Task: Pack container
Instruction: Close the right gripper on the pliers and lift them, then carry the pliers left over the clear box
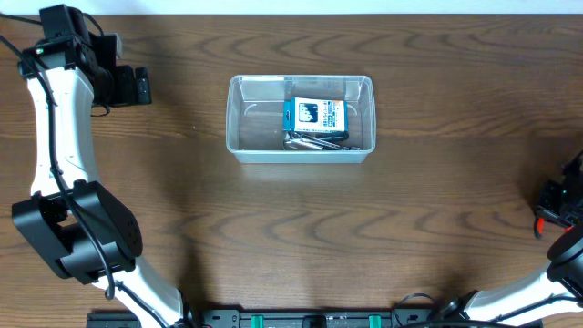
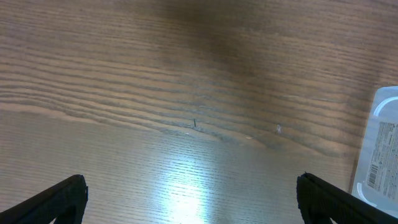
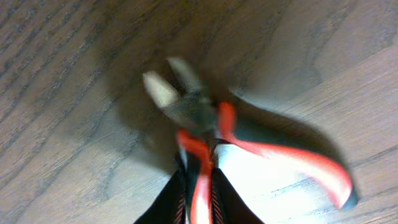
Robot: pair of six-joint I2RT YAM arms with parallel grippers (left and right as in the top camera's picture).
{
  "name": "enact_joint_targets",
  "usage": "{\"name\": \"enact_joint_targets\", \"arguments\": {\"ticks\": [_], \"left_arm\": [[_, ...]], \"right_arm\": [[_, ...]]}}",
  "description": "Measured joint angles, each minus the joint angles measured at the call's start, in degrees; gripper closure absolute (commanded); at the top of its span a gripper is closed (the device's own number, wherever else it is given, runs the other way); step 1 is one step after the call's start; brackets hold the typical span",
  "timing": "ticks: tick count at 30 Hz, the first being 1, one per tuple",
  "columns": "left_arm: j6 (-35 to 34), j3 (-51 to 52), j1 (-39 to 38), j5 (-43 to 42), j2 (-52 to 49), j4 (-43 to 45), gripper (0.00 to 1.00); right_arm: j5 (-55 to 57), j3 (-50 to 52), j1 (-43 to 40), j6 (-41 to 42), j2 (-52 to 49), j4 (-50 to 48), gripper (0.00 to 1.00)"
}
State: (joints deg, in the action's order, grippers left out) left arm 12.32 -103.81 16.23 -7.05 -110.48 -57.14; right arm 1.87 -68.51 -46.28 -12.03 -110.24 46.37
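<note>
The clear plastic container sits at the table's middle back, holding a blue-and-white box and some metal tools. Its edge shows at the right of the left wrist view. My left gripper hangs wide open over bare wood at the far left, fingers far apart, nothing between them. At the table's right edge my right gripper is shut on one handle of red-handled pliers. The pliers' metal jaws point away and the other handle splays right. That view is blurred.
The brown wooden table stretches all round the container. The left arm's white links and black base stand at the left front. A black rail runs along the front edge.
</note>
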Motion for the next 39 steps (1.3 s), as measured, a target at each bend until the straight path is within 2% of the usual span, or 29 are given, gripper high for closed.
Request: {"name": "enact_joint_targets", "arguments": {"ticks": [2,13,19,25,29,34,39], "left_arm": [[0.0,0.0,0.0,0.0,0.0,0.0,0.02],[0.0,0.0,0.0,0.0,0.0,0.0,0.02],[0.0,0.0,0.0,0.0,0.0,0.0,0.02],[0.0,0.0,0.0,0.0,0.0,0.0,0.02],[0.0,0.0,0.0,0.0,0.0,0.0,0.02],[0.0,0.0,0.0,0.0,0.0,0.0,0.02],[0.0,0.0,0.0,0.0,0.0,0.0,0.02]], "right_arm": [[0.0,0.0,0.0,0.2,0.0,0.0,0.99],[-0.6,-0.2,0.1,1.0,0.0,0.2,0.99],[-1.8,-4.1,2.3,1.1,0.0,4.6,0.99],[-3.0,-15.5,7.4,0.9,0.0,12.1,0.99],[-8.1,-25.2,12.0,-3.3,0.0,18.7,0.99],[-14.8,-38.3,21.3,-9.5,0.0,23.3,0.99],[-18.0,-49.2,33.9,-13.2,0.0,22.0,0.99]]}}
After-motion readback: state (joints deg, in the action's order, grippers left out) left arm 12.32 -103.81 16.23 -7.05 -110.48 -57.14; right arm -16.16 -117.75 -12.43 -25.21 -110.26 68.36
